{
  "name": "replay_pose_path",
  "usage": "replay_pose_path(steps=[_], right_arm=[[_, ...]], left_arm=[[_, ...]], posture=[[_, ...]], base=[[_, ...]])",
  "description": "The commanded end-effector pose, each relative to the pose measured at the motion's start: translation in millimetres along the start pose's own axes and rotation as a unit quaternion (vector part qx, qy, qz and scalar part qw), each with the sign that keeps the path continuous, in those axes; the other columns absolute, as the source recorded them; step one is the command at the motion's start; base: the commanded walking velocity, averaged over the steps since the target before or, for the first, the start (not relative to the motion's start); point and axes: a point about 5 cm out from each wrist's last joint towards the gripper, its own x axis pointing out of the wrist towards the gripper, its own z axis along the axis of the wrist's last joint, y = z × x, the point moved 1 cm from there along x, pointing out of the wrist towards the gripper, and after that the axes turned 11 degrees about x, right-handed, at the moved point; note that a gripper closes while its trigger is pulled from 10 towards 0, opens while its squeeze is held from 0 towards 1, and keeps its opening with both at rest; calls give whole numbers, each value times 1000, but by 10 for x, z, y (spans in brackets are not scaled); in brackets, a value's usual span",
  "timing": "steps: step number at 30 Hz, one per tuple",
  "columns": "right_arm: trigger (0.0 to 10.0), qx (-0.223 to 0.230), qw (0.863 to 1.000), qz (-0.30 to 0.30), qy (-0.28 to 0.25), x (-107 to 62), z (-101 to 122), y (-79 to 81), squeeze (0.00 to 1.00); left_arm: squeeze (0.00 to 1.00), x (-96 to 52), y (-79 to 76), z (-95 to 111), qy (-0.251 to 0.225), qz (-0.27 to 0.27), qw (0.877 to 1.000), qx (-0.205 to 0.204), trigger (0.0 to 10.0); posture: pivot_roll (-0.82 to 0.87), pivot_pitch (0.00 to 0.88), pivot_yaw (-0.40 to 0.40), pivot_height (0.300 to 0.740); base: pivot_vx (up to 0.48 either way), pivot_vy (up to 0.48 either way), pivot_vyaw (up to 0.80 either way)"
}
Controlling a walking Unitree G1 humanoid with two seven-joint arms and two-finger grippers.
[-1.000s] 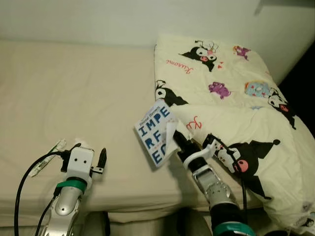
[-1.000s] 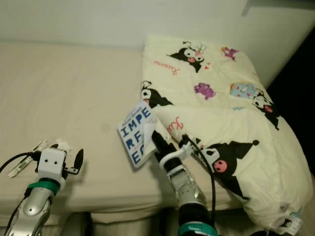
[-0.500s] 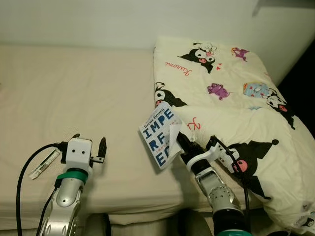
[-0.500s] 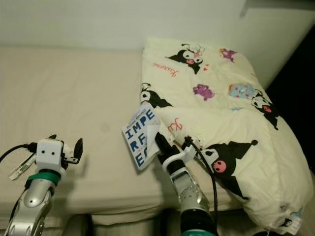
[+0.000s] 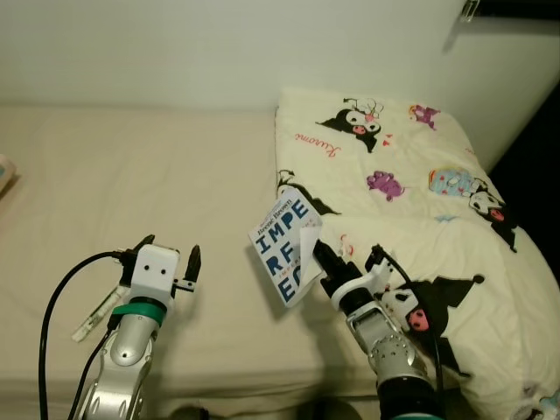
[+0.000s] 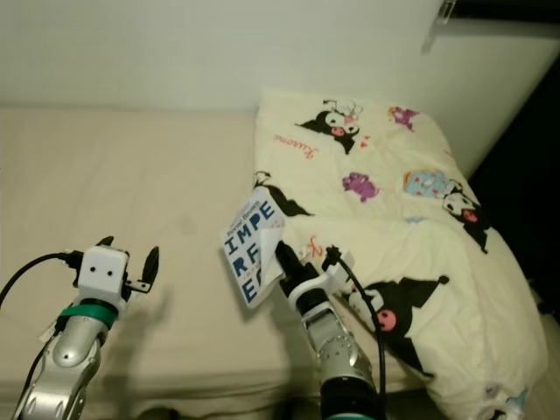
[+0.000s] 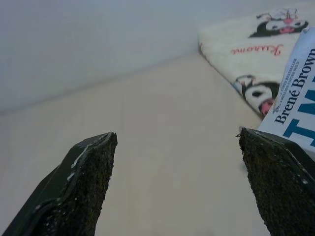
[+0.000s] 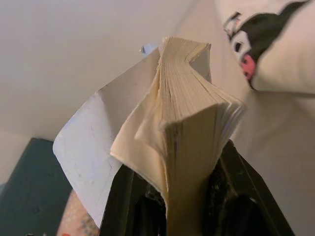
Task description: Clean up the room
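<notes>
Left hand (image 5: 170,255) raised higher, fingers spread, above bed (image 5: 131,175).

Lighting: dim, warm, even; soft shadows under both arms on the bed (image 5: 131,184). Right edge falls to black. Wrist views soft, near parts unfocused.

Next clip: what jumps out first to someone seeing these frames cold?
The white paperback with big blue letters, held up over the bed in the right gripper, its fingers shut on the pages. Next, the cream quilt printed with black cartoon characters, lying over the right side of the beige mattress. The left gripper hovers open over the mattress's near left part.
</notes>
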Motion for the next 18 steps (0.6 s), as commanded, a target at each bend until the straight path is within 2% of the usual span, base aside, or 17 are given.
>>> replay_pose_path(steps=[1,10,18], right_arm=[[10000,17,1000,14,-1,23,-143,88,0],[10000,3,1000,0,8,13,-142,27,0],[10000,15,1000,-8,1,25,-118,7,0]], left_arm=[[0,-24,-53,-25,6,-10,1000,0,10000],[0,-18,-80,-129,30,-12,999,2,10000],[0,7,-101,-165,36,-25,999,11,10000]], posture=[[52,0,26,687],[42,0,27,717],[33,0,33,740]], base=[[0,0,0],[0,0,0],[0,0,0]])
